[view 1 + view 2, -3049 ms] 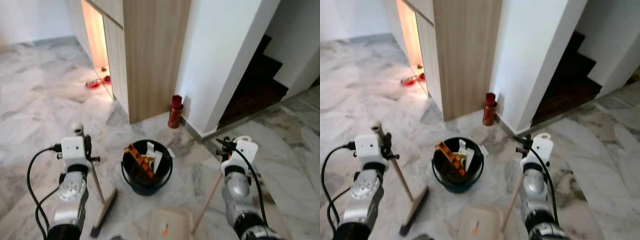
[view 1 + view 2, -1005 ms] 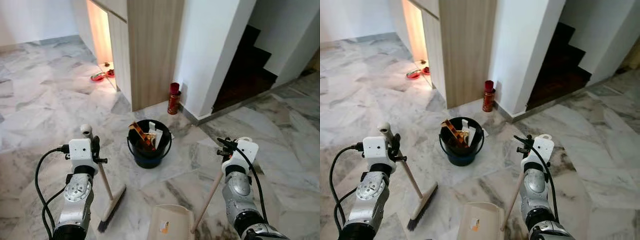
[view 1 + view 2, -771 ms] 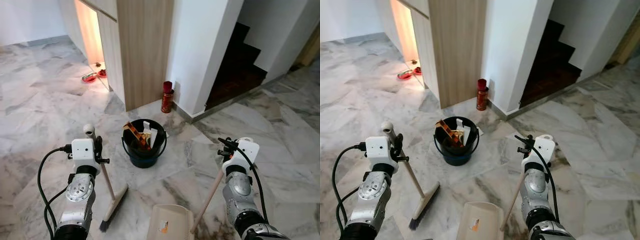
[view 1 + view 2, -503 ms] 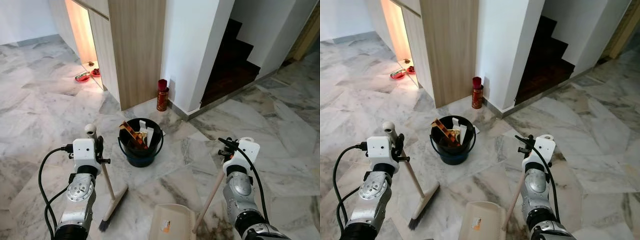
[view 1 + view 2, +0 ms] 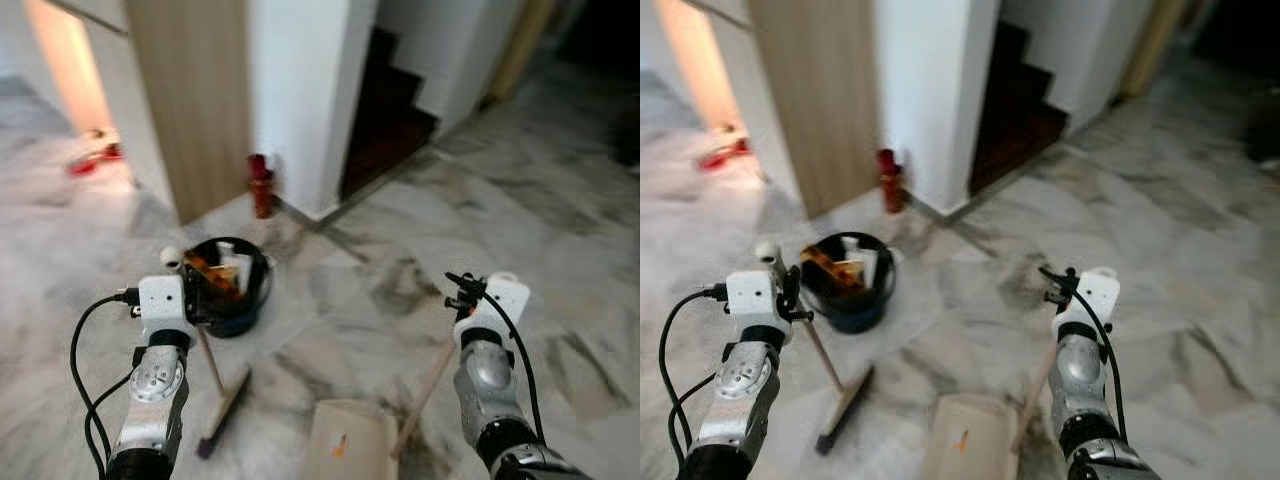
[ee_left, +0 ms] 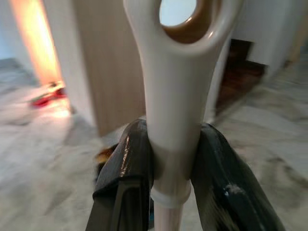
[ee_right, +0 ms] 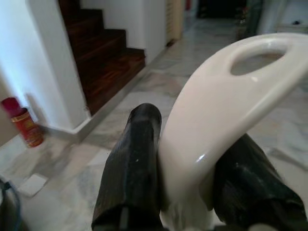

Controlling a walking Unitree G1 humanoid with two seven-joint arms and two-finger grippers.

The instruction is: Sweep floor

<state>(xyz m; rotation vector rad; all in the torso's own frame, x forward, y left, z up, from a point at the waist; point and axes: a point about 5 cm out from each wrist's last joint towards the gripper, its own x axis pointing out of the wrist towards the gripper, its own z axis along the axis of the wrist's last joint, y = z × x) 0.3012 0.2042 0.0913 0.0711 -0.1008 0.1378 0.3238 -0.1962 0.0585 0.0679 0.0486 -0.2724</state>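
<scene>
- Nearest the robot, a cream plastic dustpan [image 5: 348, 447] sits low over the grey-veined marble floor [image 5: 560, 260]; its long wooden handle with a cream loop grip is clamped between the right gripper's [image 7: 187, 185] black fingers.
- Left gripper [image 6: 171, 168] — fingers closed tight round the cream neck of a wooden-handled broom [image 5: 222, 395], brush head on the floor just left of the dustpan.
- Just beyond the broom: dark round bucket [image 5: 232, 290] holding boxes and scraps.
- Further back: red canister [image 5: 261, 185] at the white wall corner, dark wooden stairs [image 5: 385, 115] behind.
- Progress — tools in hand; frames blurred, can't make out any debris. Sweeping looks mostly still to do.
</scene>
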